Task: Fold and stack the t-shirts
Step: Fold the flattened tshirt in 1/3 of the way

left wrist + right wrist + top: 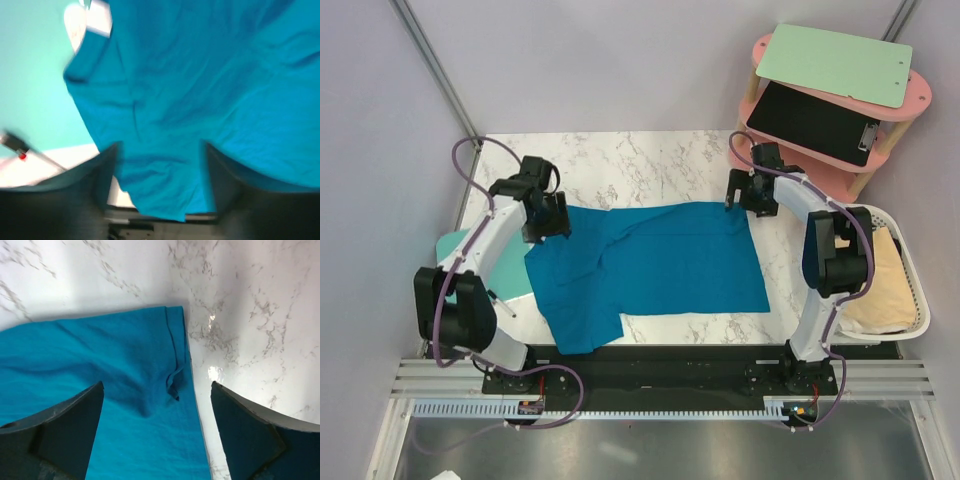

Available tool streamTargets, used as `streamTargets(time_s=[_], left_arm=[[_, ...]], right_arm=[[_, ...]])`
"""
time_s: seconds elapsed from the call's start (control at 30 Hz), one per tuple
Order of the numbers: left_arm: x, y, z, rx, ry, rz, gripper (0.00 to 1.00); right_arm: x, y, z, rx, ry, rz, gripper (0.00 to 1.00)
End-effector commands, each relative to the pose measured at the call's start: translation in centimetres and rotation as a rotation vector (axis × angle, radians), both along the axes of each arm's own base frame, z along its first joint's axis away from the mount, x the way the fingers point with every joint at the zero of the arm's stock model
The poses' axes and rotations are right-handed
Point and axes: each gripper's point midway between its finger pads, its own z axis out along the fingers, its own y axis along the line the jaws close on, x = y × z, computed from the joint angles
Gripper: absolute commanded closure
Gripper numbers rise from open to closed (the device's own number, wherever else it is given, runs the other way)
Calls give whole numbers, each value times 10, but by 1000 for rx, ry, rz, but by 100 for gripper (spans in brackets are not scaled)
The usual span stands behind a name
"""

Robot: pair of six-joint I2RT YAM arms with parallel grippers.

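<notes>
The teal t-shirt [660, 265] lies mostly flat on the marble desk [620, 165]. It looks light and floppy, so I'd pinch it at the corners or hem, not mid-panel. Both the left pincer [548, 224] and right pincer [156, 386] are spread wide, holding nothing, and the basket [918, 285] of cream t-shirts [880, 290] sits off to the right, out of the way.

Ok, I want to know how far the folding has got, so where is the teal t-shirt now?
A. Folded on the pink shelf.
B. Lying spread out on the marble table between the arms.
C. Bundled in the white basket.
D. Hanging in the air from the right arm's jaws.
B: the top view shows the teal t-shirt lying spread out on the marble table.
</notes>
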Motion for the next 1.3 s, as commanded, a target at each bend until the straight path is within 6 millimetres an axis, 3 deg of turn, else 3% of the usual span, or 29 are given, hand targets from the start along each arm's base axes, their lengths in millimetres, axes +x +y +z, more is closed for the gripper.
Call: streamTargets(time_s=[0.0, 0.03, 0.07, 0.1, 0.13, 0.23, 0.37, 0.47, 0.9, 0.97, 1.0, 1.07, 1.1, 1.13, 1.27], left_arm=[[56, -4, -8, 23, -49, -24, 72], [62, -6, -11, 22, -41, -26, 98], [74, -10, -6, 10, -57, -32, 98], [77, -14, -19, -7, -20, -37, 98], [85, -18, -17, -18, -29, -38, 98], [97, -25, -35, -40, 11, -37, 98], [104, -28, -59, -46, 69, -31, 98], [107, -28, -74, -33, 95, -26, 98], [136, -34, -109, -27, 150, -1, 98], [149, -34, -105, -20, 125, 8, 98], [148, -33, -114, -6, 153, 12, 98], [169, -32, -105, 5, 116, 14, 98], [166, -31, -121, 21, 172, 12, 98], [187, -34, -106, 16, 118, 6, 98], [212, -35, -107, 26, 94, 4, 98]], right_arm=[[14, 10, 47, 24, -154, 39, 15], [16, 15, 50, 33, -169, 57, 38], [15, 24, 52, 36, -173, 78, 99], [15, 29, 53, 34, -178, 91, 100], [13, 41, 53, 27, -177, 120, 100], [7, 66, 43, 1, -145, 182, 100], [1, 83, 10, -46, -51, 215, 100], [1, 83, -11, -71, -2, 209, 100], [25, 71, -58, -186, 59, 153, 100], [34, 71, -64, -196, 60, 147, 100], [38, 70, -66, -203, 58, 145, 100], [46, 72, -72, -206, 62, 143, 100], [49, 72, -74, -209, 63, 139, 100], [52, 73, -76, -211, 65, 139, 100], [64, 68, -74, -246, 39, 119, 100]])
